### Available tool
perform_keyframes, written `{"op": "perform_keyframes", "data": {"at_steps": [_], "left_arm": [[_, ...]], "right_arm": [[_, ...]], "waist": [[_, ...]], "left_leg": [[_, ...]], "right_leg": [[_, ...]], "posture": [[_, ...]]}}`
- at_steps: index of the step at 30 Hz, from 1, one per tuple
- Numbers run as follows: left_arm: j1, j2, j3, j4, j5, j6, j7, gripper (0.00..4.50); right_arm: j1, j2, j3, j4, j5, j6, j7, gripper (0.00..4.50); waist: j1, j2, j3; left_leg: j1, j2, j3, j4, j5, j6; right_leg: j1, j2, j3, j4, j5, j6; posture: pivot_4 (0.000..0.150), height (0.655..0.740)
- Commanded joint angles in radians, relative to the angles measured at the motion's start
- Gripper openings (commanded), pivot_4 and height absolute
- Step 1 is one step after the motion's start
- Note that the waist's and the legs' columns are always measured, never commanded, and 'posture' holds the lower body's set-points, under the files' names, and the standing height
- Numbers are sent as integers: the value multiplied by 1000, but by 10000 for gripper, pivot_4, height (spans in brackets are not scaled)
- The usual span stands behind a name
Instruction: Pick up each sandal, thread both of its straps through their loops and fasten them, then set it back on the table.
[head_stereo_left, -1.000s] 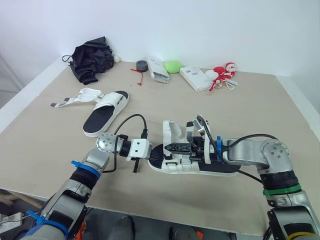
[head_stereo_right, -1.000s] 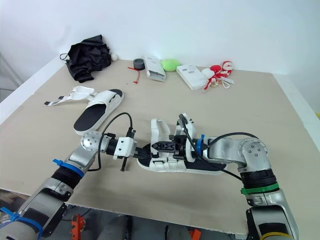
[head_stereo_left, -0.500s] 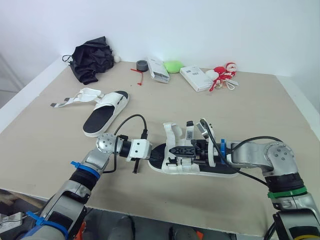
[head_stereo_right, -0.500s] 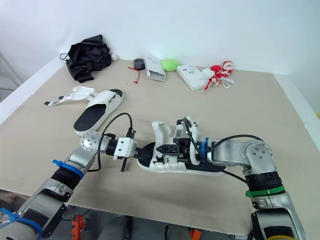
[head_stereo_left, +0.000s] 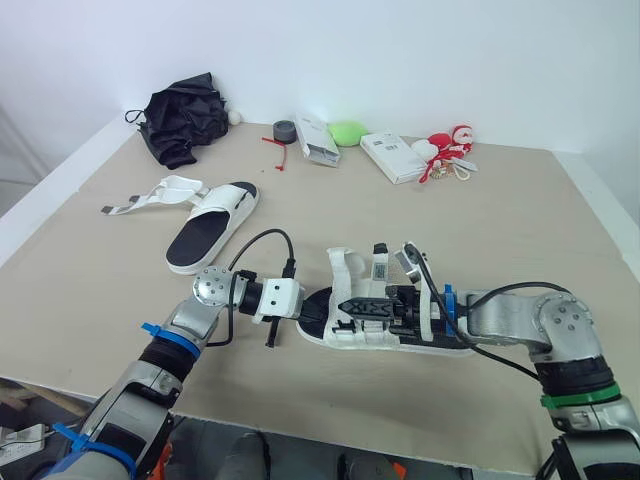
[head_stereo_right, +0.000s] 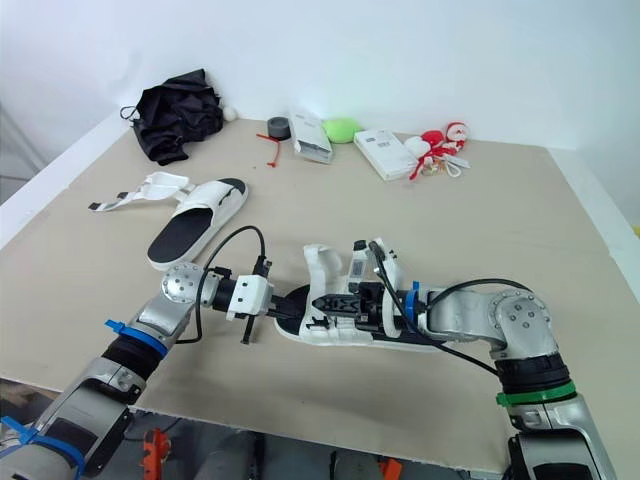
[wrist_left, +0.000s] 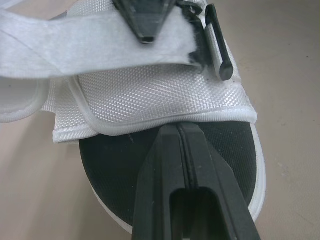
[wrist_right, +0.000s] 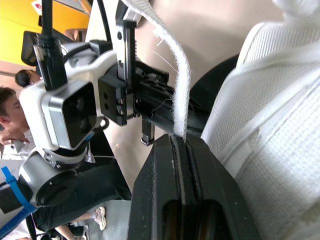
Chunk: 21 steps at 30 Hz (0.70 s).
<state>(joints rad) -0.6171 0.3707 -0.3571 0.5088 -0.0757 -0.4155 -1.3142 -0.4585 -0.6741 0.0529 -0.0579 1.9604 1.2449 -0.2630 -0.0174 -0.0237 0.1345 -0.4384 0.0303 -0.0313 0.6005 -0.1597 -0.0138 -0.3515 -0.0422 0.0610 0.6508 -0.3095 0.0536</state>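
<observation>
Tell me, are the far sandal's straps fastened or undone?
Undone: the far sandal lies on the table with its straps trailing loose beside it.

Near sandal (head_stereo_left: 352, 336): white, black footbed, flat on desk (head_stereo_left: 520, 220), toe to left, front strap (wrist_right: 181, 90) raised, unfastened. Far sandal (head_stereo_left: 212, 226): same, loose straps (head_stereo_left: 150, 197) splayed leftward.

Lying on beige table (head_stereo_left: 520, 230): near sandal (head_stereo_left: 390, 325); beyond it leftward, second sandal (head_stereo_left: 212, 225); farther beyond it, black bundle (head_stereo_left: 185, 118), tape roll (head_stereo_left: 283, 130), white box (head_stereo_left: 316, 140), green lump (head_stereo_left: 347, 133), packet (head_stereo_left: 392, 157), toy (head_stereo_left: 447, 150).
</observation>
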Motion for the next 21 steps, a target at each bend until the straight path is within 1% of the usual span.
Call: {"op": "perform_keyframes", "data": {"at_steps": [1, 6, 13, 21], "left_arm": [[82, 6, -112, 73, 105, 57, -35, 0], [85, 4, -113, 69, 107, 60, -34, 0], [87, 3, -115, 63, 108, 62, -34, 0], [94, 7, -116, 55, 109, 66, -30, 0]], "right_arm": [[37, -66, 61, -73, 12, 17, -40, 308], [33, -97, 105, -87, 12, -3, -71, 308], [-27, -16, 36, -32, 12, -33, 3, 308], [-43, 21, -6, -1, 12, -21, 11, 308]], "waist": [[0, 0, 0], [1, 0, -1], [0, 1, -1], [0, 1, -1]], "left_leg": [[0, 0, -1, 0, 0, 0], [0, 0, -1, 0, -1, 2], [1, -1, -2, 0, -2, 2], [1, 0, -2, 0, -2, 2]], "right_leg": [[0, 0, -1, 0, 0, 0], [2, -1, -1, -2, -1, 1], [3, 0, -2, -3, -1, 1], [3, 0, -2, -3, 0, 0]], "posture": [[1500, 7380], [1500, 7380], [1500, 7380], [1500, 7380]]}}
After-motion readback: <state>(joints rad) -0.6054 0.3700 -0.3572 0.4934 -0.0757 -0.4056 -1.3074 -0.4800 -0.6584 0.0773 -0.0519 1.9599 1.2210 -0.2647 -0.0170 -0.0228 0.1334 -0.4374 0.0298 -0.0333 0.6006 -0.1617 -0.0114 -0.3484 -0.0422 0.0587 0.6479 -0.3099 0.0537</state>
